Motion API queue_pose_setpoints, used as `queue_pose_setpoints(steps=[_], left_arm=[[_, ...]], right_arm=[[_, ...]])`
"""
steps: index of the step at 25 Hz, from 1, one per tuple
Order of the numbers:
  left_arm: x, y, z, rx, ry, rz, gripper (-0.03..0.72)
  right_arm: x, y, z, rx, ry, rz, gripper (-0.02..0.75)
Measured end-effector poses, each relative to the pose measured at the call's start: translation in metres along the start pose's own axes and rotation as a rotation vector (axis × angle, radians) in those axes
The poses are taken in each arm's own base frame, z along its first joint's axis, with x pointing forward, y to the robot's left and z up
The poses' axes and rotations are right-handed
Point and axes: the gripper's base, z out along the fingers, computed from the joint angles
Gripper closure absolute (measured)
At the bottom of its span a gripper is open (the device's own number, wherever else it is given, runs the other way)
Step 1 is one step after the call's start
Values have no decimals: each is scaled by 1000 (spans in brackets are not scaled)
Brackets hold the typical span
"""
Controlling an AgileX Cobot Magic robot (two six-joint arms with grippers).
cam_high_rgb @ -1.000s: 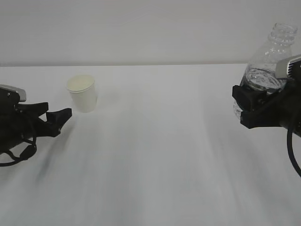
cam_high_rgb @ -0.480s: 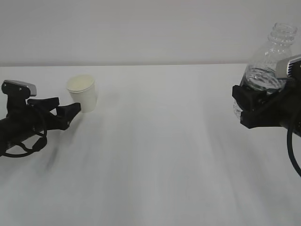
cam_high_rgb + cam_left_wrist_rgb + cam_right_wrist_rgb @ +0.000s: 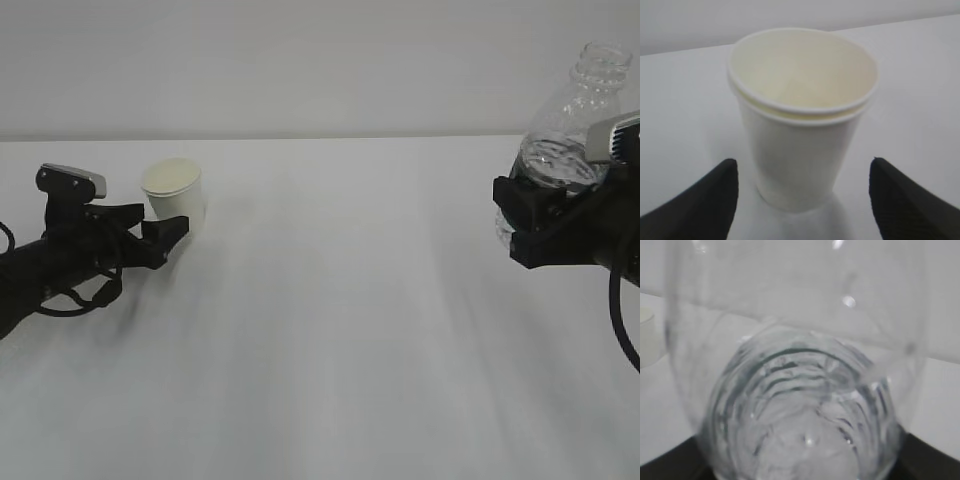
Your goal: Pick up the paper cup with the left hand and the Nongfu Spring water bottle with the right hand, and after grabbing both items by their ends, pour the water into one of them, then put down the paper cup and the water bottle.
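Exterior: your left pincer [image 3: 160,240] is spread apart w/ the cup [image 3: 176,198] just ahead of its tips, upright on the desk [image 3: 330,330], mouth up. Push on too far and you'd likely knock it over.

Left wrist: cup [image 3: 801,117] sits between the fingers [image 3: 700,205], axis vertical, no contact yet.

Right wrist: your right pincer [image 3: 527,228] is clamped on the bottle [image 3: 805,405]; neck up, a bit tilted. Squeeze harder and water may spill.

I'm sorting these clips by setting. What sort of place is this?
Probably a lab or test bench, not a home: a bare white table against a blank pale wall, with only a paper cup and a capless water bottle as props.
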Motion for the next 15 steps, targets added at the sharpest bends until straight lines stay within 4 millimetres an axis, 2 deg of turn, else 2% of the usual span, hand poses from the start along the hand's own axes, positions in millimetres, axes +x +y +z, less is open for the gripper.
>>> queue_pose_setpoints(steps=[8,15], left_arm=[[-10,5,10,-10,-8,-2,98],[1,-4,17,16,29,-5,99]], right_arm=[[-1,0,1,1,-4,0,288],[-1,0,1,1,-4,0,288]])
